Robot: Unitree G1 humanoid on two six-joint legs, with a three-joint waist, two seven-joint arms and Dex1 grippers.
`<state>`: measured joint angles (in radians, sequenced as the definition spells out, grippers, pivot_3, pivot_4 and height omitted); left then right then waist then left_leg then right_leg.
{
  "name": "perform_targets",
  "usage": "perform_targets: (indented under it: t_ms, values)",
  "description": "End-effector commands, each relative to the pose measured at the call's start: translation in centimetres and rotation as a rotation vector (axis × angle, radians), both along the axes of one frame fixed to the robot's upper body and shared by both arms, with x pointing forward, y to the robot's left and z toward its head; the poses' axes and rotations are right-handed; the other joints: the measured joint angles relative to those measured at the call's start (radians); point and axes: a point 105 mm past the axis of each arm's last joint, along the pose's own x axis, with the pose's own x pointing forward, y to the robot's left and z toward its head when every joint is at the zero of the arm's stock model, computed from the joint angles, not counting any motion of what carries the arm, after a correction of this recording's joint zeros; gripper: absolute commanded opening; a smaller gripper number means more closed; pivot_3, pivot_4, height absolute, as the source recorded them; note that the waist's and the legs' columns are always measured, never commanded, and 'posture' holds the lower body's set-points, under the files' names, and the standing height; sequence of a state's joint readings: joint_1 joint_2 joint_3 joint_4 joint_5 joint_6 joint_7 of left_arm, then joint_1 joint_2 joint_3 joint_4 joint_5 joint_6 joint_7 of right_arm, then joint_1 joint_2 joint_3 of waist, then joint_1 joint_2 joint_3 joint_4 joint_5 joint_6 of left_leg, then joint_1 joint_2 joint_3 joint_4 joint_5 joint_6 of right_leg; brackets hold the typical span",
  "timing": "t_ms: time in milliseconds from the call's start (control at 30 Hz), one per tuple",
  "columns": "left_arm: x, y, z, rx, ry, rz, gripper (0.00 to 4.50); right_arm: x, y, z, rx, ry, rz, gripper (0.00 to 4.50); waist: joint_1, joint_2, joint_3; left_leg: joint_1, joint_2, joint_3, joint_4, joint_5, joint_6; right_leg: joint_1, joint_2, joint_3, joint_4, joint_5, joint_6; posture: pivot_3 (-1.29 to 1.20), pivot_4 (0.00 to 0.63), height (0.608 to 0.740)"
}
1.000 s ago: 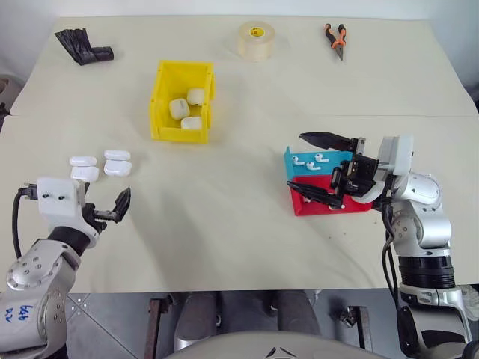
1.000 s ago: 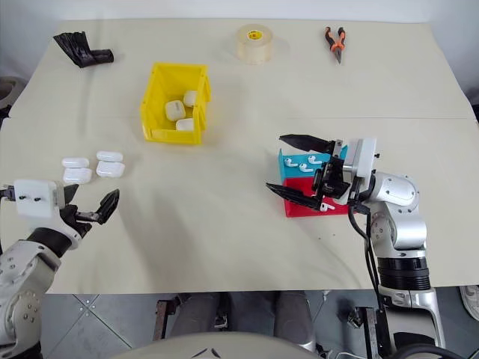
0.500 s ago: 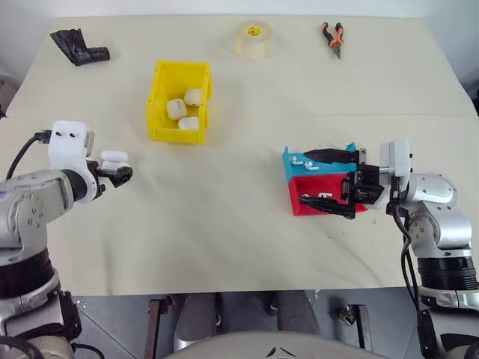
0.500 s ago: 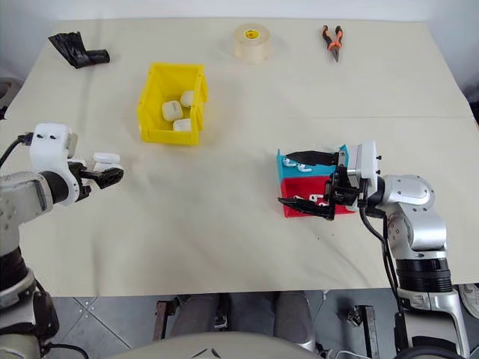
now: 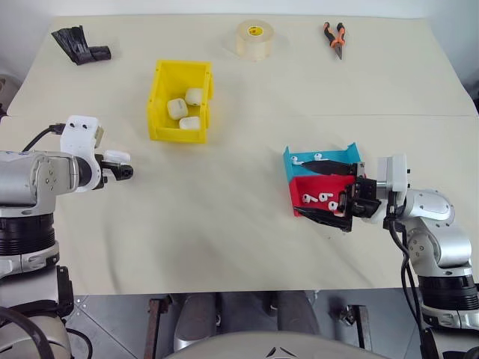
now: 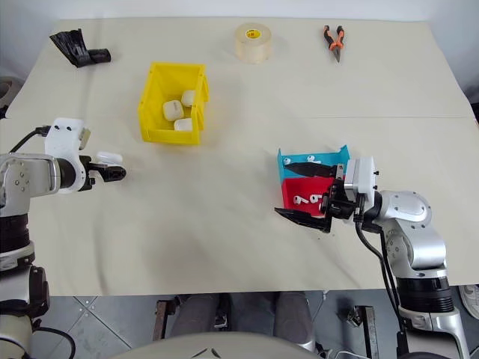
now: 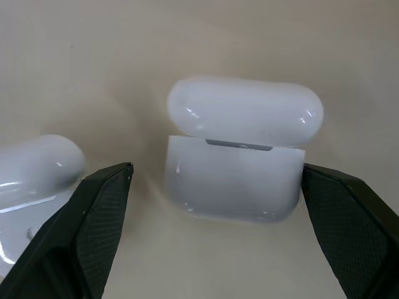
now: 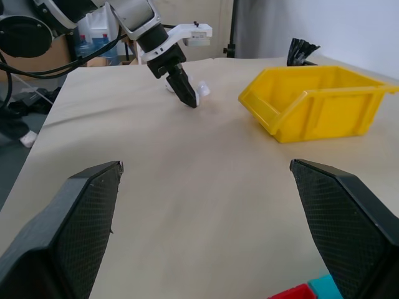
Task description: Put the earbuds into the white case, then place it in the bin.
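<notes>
My left gripper [image 5: 120, 170] is open at the table's left, tilted down over a white case [image 7: 240, 149] that sits between its two fingers, its lid slightly ajar. A second white case [image 7: 31, 180] lies just beside it. My right gripper [image 5: 320, 193] is open and level, its fingers spread over a red tray [image 5: 299, 187] and a blue tray [image 5: 352, 153]. Small white earbuds lie in the red tray [image 5: 323, 197] and in the blue tray [image 5: 318, 156]. The yellow bin [image 5: 159, 105] stands further back with three white cases inside.
A tape roll [image 5: 255, 40], orange-handled pliers [image 5: 334, 39] and a black object [image 5: 81, 45] lie along the far side of the table. Open tabletop lies between the two grippers. The right wrist view looks across at the left gripper [image 8: 187, 93] and the bin [image 8: 318, 103].
My left arm swung forward and tipped down until its open fingers flanked a white case. My right gripper sank a little over the trays, still open.
</notes>
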<state>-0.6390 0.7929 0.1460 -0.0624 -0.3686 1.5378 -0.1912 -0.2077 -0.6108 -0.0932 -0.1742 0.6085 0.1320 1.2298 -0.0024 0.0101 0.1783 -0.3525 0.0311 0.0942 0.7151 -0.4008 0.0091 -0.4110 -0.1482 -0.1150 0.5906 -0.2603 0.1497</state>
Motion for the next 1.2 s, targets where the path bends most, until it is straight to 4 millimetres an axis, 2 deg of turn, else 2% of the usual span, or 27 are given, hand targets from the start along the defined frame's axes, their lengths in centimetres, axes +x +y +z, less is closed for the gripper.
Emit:
perform_targets:
  t_ms: [33, 333, 400, 733, 833, 933, 967, 1200]
  values:
    - [0.0, 0.5, 0.6, -0.004, -0.017, 0.042, 4.45, -0.6, -0.2, 1.1, 0.023, -0.045, 0.000, 4.50, 0.001, 0.000, 0.000, 0.000, 0.000, 0.000, 0.000, 0.000, 0.000, 0.000, 0.000, 0.000, 0.000, 0.000, 0.000, 0.00, 0.150, 0.740]
    - [-0.4, -0.4, 0.1, -0.088, -0.111, 0.150, 4.45, -0.8, -0.4, 0.5, 0.025, -0.018, -0.005, 4.50, 0.003, 0.000, 0.000, 0.000, 0.000, -0.001, 0.001, 0.000, 0.000, 0.000, 0.000, 0.000, 0.001, 0.000, 0.000, 0.00, 0.150, 0.740]
    - [-0.7, -0.6, -0.6, -0.095, -0.104, 0.159, 4.45, -0.7, -0.4, 0.4, 0.025, -0.014, -0.003, 4.50, 0.003, 0.000, 0.000, 0.000, 0.000, -0.001, 0.002, 0.000, 0.000, 0.000, 0.000, 0.000, 0.001, 0.000, 0.000, 0.00, 0.150, 0.740]
    - [-1.2, -0.3, -1.1, -0.077, -0.108, 0.200, 4.45, -0.7, -0.3, 0.4, 0.024, -0.010, 0.005, 4.50, 0.002, -0.001, 0.000, 0.001, 0.000, -0.001, 0.002, 0.000, 0.000, 0.000, 0.000, 0.001, 0.002, 0.000, 0.000, 0.00, 0.150, 0.740]
    - [-1.4, -0.3, -1.5, -0.076, -0.095, 0.189, 3.86, -0.7, -0.2, 0.4, 0.029, -0.006, 0.004, 4.50, 0.002, -0.001, 0.000, 0.001, 0.000, -0.001, 0.002, 0.000, 0.000, 0.000, 0.000, 0.001, 0.002, 0.000, 0.000, 0.00, 0.150, 0.740]
    - [-1.7, -0.2, -1.3, -0.055, -0.088, 0.163, 2.90, -0.7, -0.2, 0.4, 0.031, -0.006, 0.001, 4.50, -0.002, -0.001, 0.000, 0.001, 0.000, 0.000, 0.001, 0.000, 0.000, 0.000, 0.000, 0.001, 0.002, 0.000, 0.000, 0.00, 0.150, 0.740]
    - [-1.7, -0.1, -1.3, -0.050, -0.086, 0.158, 2.77, -0.7, -0.1, 0.4, 0.032, -0.006, 0.001, 4.50, -0.003, -0.001, 0.000, 0.001, 0.000, 0.000, 0.001, 0.000, 0.000, 0.000, 0.000, 0.001, 0.002, 0.000, 0.000, 0.00, 0.150, 0.740]
    - [-2.7, -0.2, -1.3, -0.007, -0.025, 0.031, 2.77, -0.5, -0.1, 0.5, 0.033, -0.010, 0.000, 4.50, -0.001, -0.001, 0.000, 0.001, 0.000, 0.000, 0.000, 0.000, -0.001, 0.000, 0.000, 0.001, 0.001, 0.000, 0.000, 0.00, 0.150, 0.740]
